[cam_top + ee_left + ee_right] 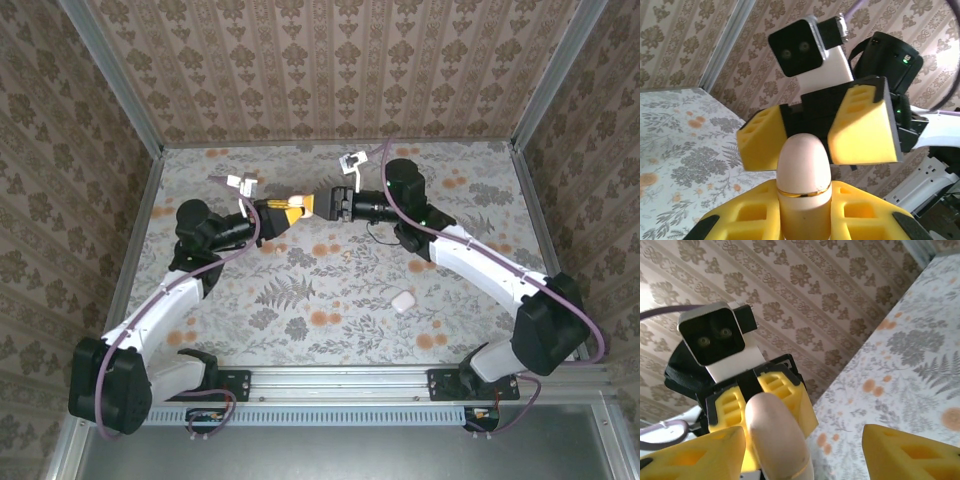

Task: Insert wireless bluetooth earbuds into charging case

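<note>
Nearby, 1 white rounded box (403, 300) lies on the counter (330, 330), at about 4 o'clock from where the 2 arms meet. Farther back, the left end effector (285, 210) is clenched on a cream egg-shaped case (804, 170), possibly the charging case. The right end effector (308, 205) faces it from 3 o'clock, its jaws spread on either side of the egg's tip.
</note>
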Controlling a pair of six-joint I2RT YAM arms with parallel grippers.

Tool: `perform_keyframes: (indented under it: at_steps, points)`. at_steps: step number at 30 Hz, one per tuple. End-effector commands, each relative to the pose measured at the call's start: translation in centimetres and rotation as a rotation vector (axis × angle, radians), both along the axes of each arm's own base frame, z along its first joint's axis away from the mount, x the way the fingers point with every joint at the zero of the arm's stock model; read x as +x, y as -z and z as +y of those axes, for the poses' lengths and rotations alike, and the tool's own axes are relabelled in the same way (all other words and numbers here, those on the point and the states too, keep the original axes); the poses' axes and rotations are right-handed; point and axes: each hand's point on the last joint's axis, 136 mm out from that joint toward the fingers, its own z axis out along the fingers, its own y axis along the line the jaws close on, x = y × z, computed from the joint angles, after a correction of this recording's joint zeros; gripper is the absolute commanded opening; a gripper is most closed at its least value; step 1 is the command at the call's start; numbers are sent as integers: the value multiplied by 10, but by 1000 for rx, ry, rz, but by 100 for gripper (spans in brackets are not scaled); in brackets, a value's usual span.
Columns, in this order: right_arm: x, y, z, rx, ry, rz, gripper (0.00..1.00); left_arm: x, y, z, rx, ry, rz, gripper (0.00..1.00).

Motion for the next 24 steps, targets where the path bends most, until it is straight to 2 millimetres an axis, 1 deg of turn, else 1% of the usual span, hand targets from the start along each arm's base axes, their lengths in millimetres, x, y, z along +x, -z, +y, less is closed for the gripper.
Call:
perform_keyframes:
  at_steps: [1,5,8,12,13,16,17,20,22,24]
  points:
    - [-8,-19,8,87,-80,-6,56,-9,-19,-2,-42,36,-41,3]
    - [-11,-17,10,88,-100,-7,36,-8,-20,-4,-43,47,-30,3]
    - [-13,-15,8,82,-103,-23,26,-6,-18,-5,-36,50,-18,3]
    - [-17,-13,6,61,-104,-49,16,-5,-14,-5,-15,55,3,6]
    - [-17,-13,5,58,-100,-58,14,-4,-12,-5,-8,54,8,9]
    - [-19,-17,2,59,-88,-95,10,-5,-10,-5,10,58,20,22]
    - [-19,-21,1,60,-83,-109,10,-5,-9,-4,14,56,22,28]
    - [-20,-26,-2,59,-70,-136,8,-6,-8,-1,23,62,30,38]
    - [-21,-27,-3,56,-66,-147,8,-6,-6,2,32,69,47,44]
    - [-21,-28,-4,54,-61,-156,8,-6,-4,5,40,76,61,47]
